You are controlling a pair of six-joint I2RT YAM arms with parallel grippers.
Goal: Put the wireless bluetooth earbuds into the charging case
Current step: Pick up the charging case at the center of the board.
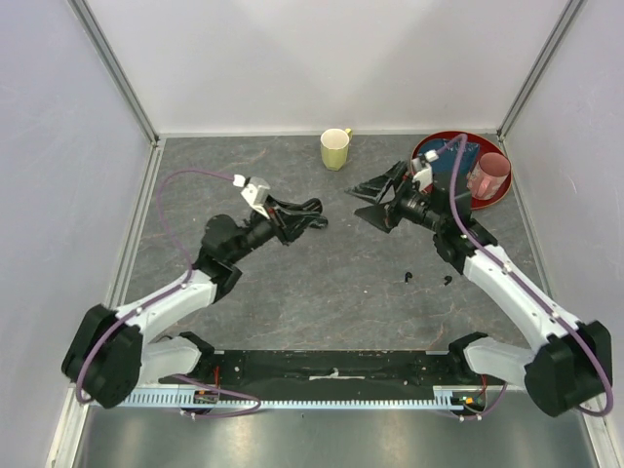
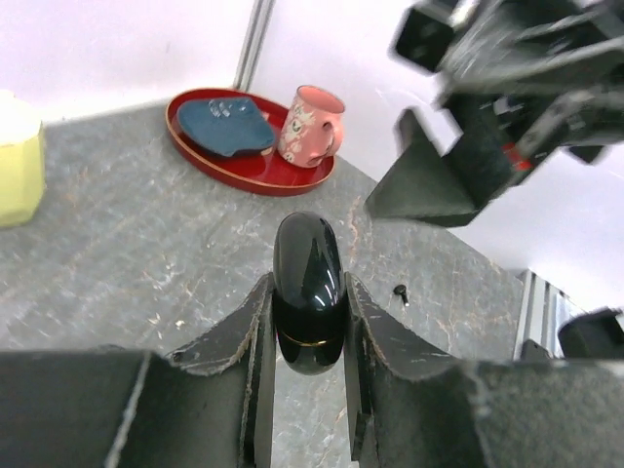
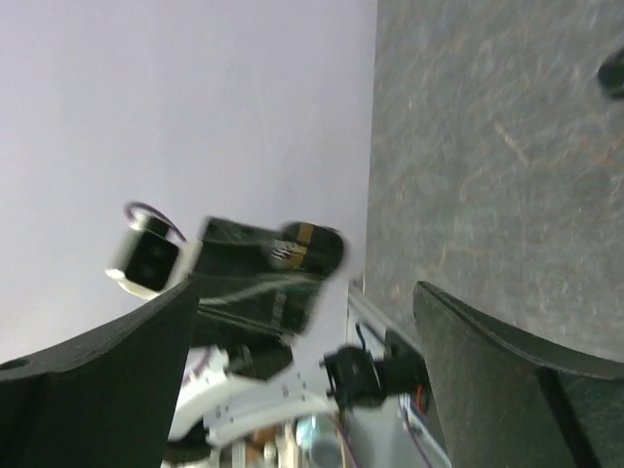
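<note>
Two earbuds (image 1: pixel 408 278) lie loose on the table (image 1: pixel 322 297); the case (image 2: pixel 307 263) is pinched in the left gripper (image 1: pixel 314 216).
Nearest the arm bases, the tiny black earbuds rest a little apart from each other in front of the right arm, well short of either gripper. Farther in, the left arm reaches diagonally toward the centre, its fingers clamped on the glossy black case, which stands up between them. Facing it, the right gripper (image 1: pixel 369 201) gapes wide with nothing in it, near the case but not touching. Beyond them sit a yellow mug (image 1: pixel 335 149) and a red tray (image 2: pixel 255 174) carrying a pink mug (image 2: pixel 310 125).
</note>
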